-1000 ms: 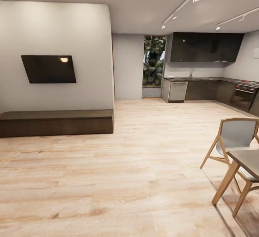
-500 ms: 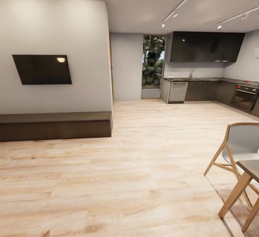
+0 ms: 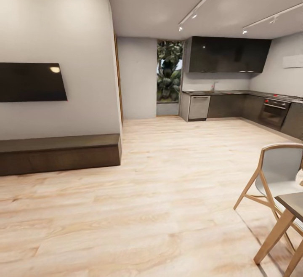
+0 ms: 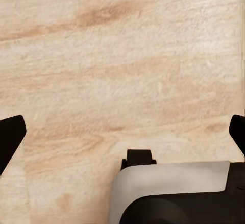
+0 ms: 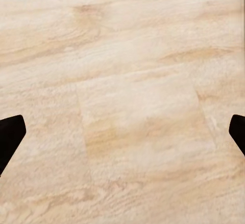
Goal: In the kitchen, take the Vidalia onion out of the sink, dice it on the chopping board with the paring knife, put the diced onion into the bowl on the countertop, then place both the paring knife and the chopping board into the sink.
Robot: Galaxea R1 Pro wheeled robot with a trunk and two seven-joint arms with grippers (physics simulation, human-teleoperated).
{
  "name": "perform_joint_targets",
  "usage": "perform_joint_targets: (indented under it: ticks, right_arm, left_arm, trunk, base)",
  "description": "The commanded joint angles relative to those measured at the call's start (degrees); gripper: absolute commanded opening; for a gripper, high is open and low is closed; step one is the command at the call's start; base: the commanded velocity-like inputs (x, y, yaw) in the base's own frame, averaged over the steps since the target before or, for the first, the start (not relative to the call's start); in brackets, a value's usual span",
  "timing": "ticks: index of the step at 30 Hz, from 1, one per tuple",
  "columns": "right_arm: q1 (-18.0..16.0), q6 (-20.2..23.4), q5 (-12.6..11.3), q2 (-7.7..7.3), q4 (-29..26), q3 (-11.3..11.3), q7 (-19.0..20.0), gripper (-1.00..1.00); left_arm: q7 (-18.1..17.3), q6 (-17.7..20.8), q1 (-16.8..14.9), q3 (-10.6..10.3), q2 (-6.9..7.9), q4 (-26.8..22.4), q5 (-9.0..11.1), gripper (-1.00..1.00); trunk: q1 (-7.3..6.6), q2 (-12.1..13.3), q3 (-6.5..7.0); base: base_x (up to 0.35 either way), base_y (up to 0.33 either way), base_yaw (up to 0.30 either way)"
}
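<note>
Pale wood floor [image 3: 168, 193] fills the head view, running from the near room to a kitchen at the far right. There a dark counter [image 3: 235, 93] runs along the back wall under black wall cabinets [image 3: 227, 54], with a tap [image 3: 213, 86] standing on it; the sink itself is too small to make out, as are the onion, board, knife and bowl. An oven [image 3: 273, 113] sits in the right run. A black TV [image 3: 31, 82] hangs at left above a low dark bench [image 3: 59, 153]. A chair [image 3: 275, 176] and a table corner [image 3: 292, 203] stand at near right.

In the left wrist view, the left fingers [image 4: 10, 137] are spread wide over bare floor, grasping nothing, far from the kitchen.

In the right wrist view, the right fingers [image 5: 10, 134] are likewise spread over floor, released.
</note>
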Motion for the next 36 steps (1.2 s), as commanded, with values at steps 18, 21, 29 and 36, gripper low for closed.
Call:
perform_joint_targets:
  ticks: [18,21,29,36]
  right_arm:
    - [0.0,-0.1,0.0,0.11,0.0,0.0,-0.1,1.0]
    - [0.0,-0.1,0.0,0.11,0.0,0.0,-0.1,1.0]
    - [0.0,-0.1,0.0,0.11,0.0,0.0,-0.1,1.0]
    - [0.0,-0.1,0.0,0.1,0.0,0.0,-0.1,1.0]
  left_arm:
    - [0.0,-0.1,0.0,0.0,0.04,0.0,0.0,1.0]
    - [0.0,-0.1,0.0,0.0,0.04,0.0,0.0,1.0]
    - [0.0,-0.1,0.0,0.0,0.11,0.0,0.0,1.0]
    - [0.0,-0.1,0.0,0.0,0.13,0.0,0.0,1.0]
  trunk:
    - [0.03,0.0,-0.05]
    - [0.03,0.0,-0.05]
    - [0.03,0.0,-0.05]
    - [0.03,0.0,-0.05]
  base:
    - [0.319,0.0,-0.122]
    - [0.319,0.0,-0.009]
    - [0.319,0.0,-0.002]
    - [0.319,0.0,0.0]
